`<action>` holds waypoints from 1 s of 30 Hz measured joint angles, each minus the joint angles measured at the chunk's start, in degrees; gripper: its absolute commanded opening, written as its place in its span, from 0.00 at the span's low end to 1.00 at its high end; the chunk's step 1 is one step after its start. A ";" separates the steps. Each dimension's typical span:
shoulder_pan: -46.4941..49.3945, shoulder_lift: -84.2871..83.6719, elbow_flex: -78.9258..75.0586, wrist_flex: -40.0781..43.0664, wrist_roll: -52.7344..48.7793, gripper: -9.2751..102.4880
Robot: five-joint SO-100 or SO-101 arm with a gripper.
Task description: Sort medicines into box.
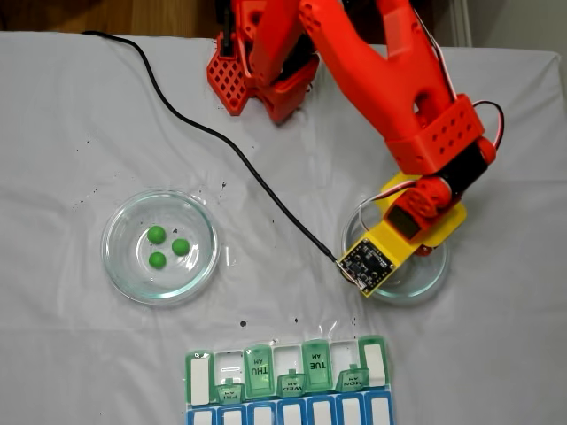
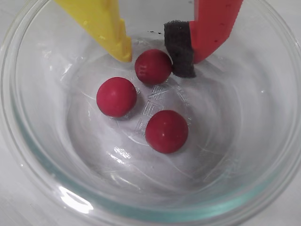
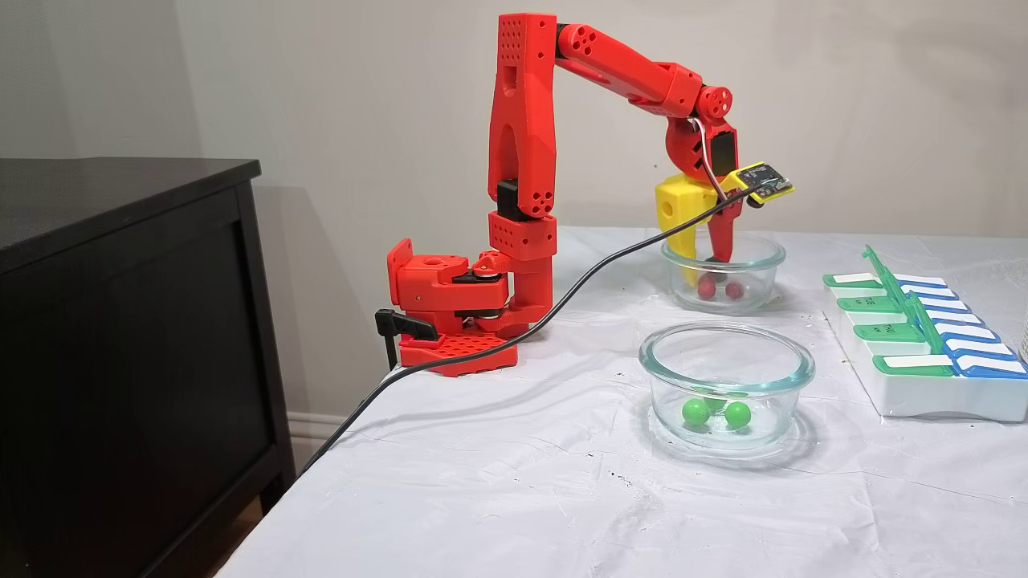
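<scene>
The medicines are small smooth balls. Three dark red pills [image 2: 153, 66] lie in a clear glass dish [image 2: 28, 155] near the table's right edge in a fixed view, and three bright green pills [image 1: 157, 235] sit clustered in a second glass dish [image 1: 120, 266] toward the left.

The box [image 1: 288, 372], a flat pill organizer with translucent green day-labelled lids standing open over white compartments and a blue row, rests at the table's front edge, its lower part cut off by the frame.

In that top-down fixed view the arm and its yellow camera mount [image 1: 416, 235] hide the red pills altogether. The side-on fixed view shows only two red balls [image 3: 707, 287] and two green ones [image 3: 695, 412] clearly through the glass.

In the wrist view, the gripper [image 2: 157, 52] reaches into the dish with its jaws spread. The yellow finger [image 2: 110, 33] and the foam-padded red finger [image 2: 181, 52] flank the uppermost red pill, the foam seeming to touch it.
</scene>
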 measured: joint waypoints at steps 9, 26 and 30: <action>0.00 0.00 1.49 -2.37 -1.05 0.22; 0.00 0.00 1.58 -0.09 -2.64 0.23; 0.00 0.00 1.58 -0.09 -2.64 0.22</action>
